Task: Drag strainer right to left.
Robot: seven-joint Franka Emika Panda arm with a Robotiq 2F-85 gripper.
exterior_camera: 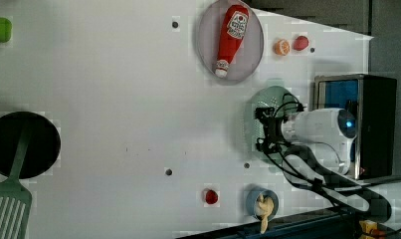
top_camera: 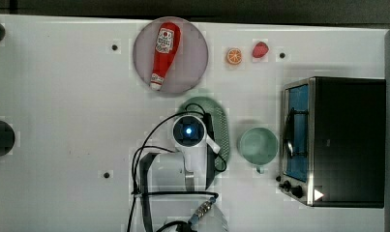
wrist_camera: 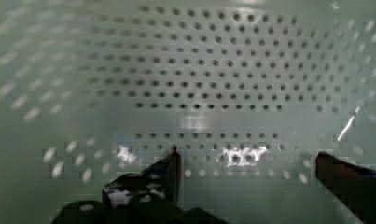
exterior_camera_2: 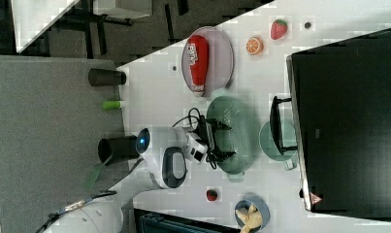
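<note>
The strainer [top_camera: 222, 126] is a pale mint-green oval basket with a dotted centre, lying mid-table in the top view with the arm's white wrist [top_camera: 188, 131] covering its left part. In the right view my gripper [exterior_camera_2: 222, 141] reaches down into the strainer [exterior_camera_2: 237, 121], black fingers spread apart. The left view has the same gripper [exterior_camera: 261, 129] over the strainer [exterior_camera: 270, 97]. In the wrist view the gripper [wrist_camera: 251, 172] is open, close above the perforated floor [wrist_camera: 199, 84], with nothing between its fingers.
A mint-green mug [top_camera: 258, 145] stands just to the strainer's right in the top view, and a toaster oven [top_camera: 337, 140] beyond it. A plate [top_camera: 192, 67] with a ketchup bottle [top_camera: 164, 53] lies behind, next to an orange slice [top_camera: 233, 56] and a strawberry [top_camera: 260, 49].
</note>
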